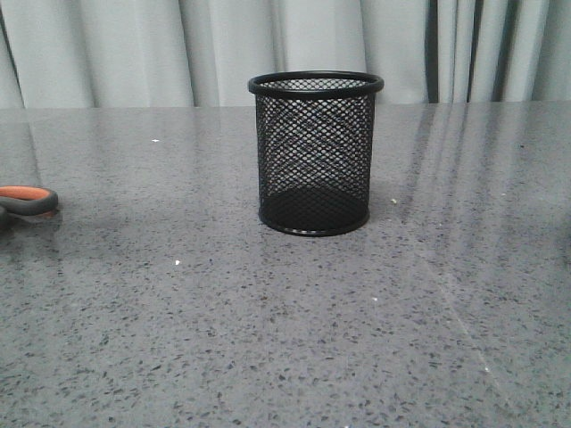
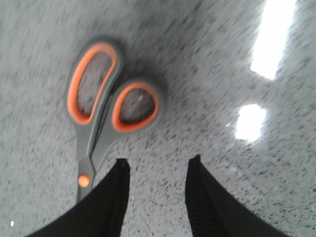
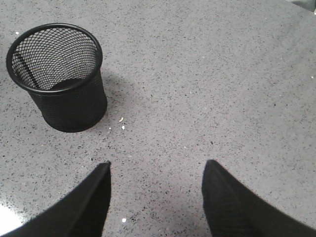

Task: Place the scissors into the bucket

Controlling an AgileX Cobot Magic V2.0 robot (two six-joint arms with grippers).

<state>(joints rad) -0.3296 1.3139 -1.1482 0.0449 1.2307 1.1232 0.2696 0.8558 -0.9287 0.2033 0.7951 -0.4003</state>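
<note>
- Left hand [image 2: 157, 170] hangs just above the worktop with its two black fingers parted and nothing between them; the scissors with dark grey handle loops lined in orange [image 2: 106, 106] lie flat close beside it, off to one side of the gap, not inside it.
- Right hand [image 3: 156, 170] is likewise spread wide and empty, near the small black wire-mesh bucket [image 3: 59, 76].
- Seen from the front, only one orange-lined loop [image 1: 27, 200] shows, well to the left of the bucket [image 1: 315, 153], which stands upright and looks empty.
- Risk, as I judge it: closing from this offset could catch a single loop or the pivot, so the scissors swing or slip free.
- Flat-lying blades leave little to get under; the fingers might scrape the worktop and push the scissors away.
- Scissors that look longer than the bucket is tall could tip it if dropped in at a slant.
- Grey speckled stone-like worktop [image 1: 375, 339] is glossy, showing bright light reflections; pale grey curtains [image 1: 134, 49] hang behind the bucket.
</note>
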